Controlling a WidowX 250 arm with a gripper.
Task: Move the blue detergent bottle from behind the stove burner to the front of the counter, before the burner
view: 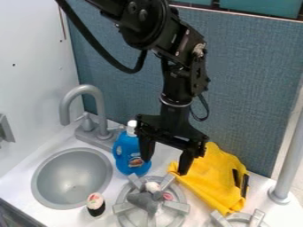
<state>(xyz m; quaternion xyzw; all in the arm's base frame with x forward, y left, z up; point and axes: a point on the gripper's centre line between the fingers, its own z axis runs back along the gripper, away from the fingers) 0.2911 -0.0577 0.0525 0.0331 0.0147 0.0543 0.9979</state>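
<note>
Blue bottle [129,153] and yellow cloth [213,177] nearest my gripper [167,156], on the white counter [189,213]. My jaws hang open, spread wide: one tip overlaps the bottle's edge in view, the other the cloth. Faucet [99,106] crowds the bottle's far side; blue-grey panel [254,88] blocks the back. In front, burner [176,206] with raised prongs, a grey lump [144,201] on it, perhaps a soft toy, hard to make out. Farther out, round sink [71,177], black-and-white toy [96,205], pole [290,155].

Bottle: upright, white cap, printed label. Cloth: crumpled, dark patches along one edge.

Count: one bottle, one cloth, one sink, one faucet, one lump, one toy, one pole, two burners.
</note>
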